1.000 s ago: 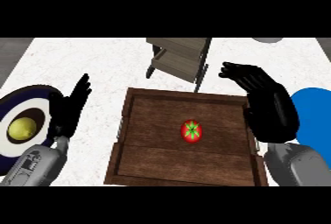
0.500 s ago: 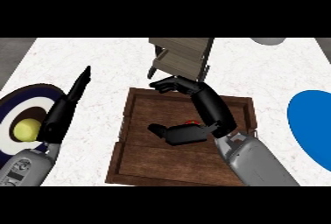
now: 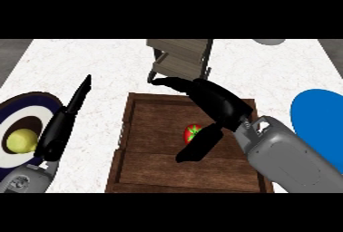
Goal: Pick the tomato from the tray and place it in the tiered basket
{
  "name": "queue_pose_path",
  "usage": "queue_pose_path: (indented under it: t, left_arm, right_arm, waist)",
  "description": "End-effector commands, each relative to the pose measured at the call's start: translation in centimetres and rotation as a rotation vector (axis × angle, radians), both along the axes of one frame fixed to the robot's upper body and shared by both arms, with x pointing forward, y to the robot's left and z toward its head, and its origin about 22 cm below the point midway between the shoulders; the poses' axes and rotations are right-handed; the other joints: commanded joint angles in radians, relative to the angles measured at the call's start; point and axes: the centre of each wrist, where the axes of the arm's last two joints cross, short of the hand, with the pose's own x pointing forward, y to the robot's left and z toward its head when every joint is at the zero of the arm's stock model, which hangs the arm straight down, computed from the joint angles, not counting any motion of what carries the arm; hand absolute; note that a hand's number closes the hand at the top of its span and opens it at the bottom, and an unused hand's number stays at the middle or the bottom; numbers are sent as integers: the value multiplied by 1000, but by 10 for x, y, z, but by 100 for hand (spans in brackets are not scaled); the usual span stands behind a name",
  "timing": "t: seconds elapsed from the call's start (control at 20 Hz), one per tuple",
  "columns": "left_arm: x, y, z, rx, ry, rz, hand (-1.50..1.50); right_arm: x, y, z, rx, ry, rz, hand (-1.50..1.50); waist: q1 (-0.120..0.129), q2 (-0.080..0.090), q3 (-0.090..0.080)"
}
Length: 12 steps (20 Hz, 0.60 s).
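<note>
A red tomato with a green stem lies in the middle of the brown wooden tray. My right hand hovers over the tray and covers the tomato's right side. Its fingers stretch up-left toward the tiered basket, and its thumb hangs down just below the tomato without closing on it. The basket stands just behind the tray's far edge. My left hand hovers open above the counter, left of the tray, fingers straight and pointing away.
A dark blue plate with a white ring carries a yellow-green fruit at the left edge. A bright blue plate lies at the right. A grey object peeks in at the top right.
My right hand swung from the tray's right side to over the tomato. In the last half second its thumb moved from left of the tomato to just below it. The left hand barely moved.
</note>
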Motion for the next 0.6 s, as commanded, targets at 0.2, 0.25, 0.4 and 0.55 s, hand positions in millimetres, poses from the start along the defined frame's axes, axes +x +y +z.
queue_pose_path:
  t: [0.2, 0.25, 0.4, 0.55]
  left_arm:
    - [-5, 4, 2, 3, -6, 9, 0]
    - [-1, 8, 6, 12, -21, 16, 0]
    - [-13, -3, -1, 1, -13, 3, 0]
    - [-2, 1, -4, -1, -4, 0, 0]
  right_arm:
    - [-29, 14, 66, -584, -136, -19, -150]
    - [-31, 20, 68, -624, -139, -41, -150]
    - [-54, 45, 78, -675, -113, -66, -150]
    - [-69, 64, 67, -666, -112, -72, -150]
  waist:
    - [-17, -8, 0]
    - [-13, -3, 1]
    - [-5, 1, 2]
    - [-11, 8, 2]
